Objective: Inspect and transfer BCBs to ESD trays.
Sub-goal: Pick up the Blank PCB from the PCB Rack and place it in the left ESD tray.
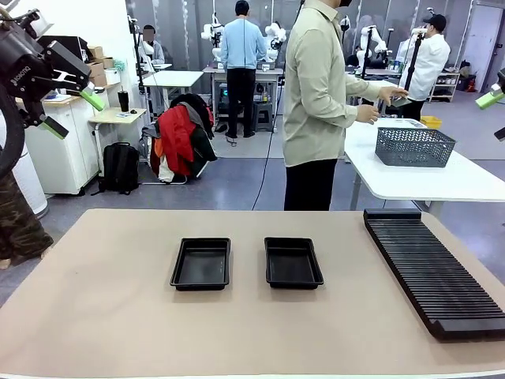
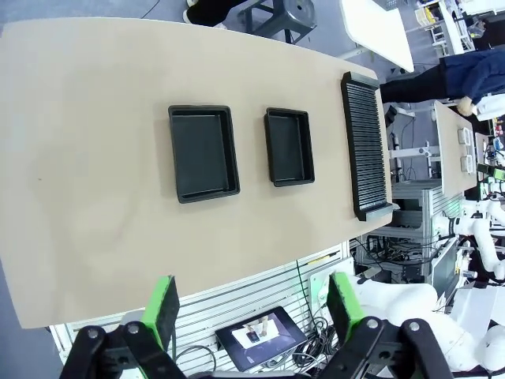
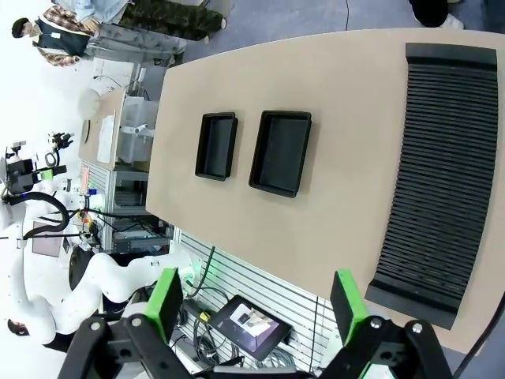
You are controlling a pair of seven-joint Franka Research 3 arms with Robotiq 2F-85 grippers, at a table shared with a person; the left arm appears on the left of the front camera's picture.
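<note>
Two black ESD trays stand side by side mid-table, both with bare floors: the left tray and the right tray. The BCBs are out of view. My left gripper hangs high at the upper left, open, nothing between its green pads. My right gripper hangs high at the right edge, open and empty too. Both are well above and back from the trays. The person stands at the far side, turned to the side table.
A long black ribbed rack lies along the table's right side. A grey mesh basket sits on the white side table behind. Bare tan tabletop surrounds the trays.
</note>
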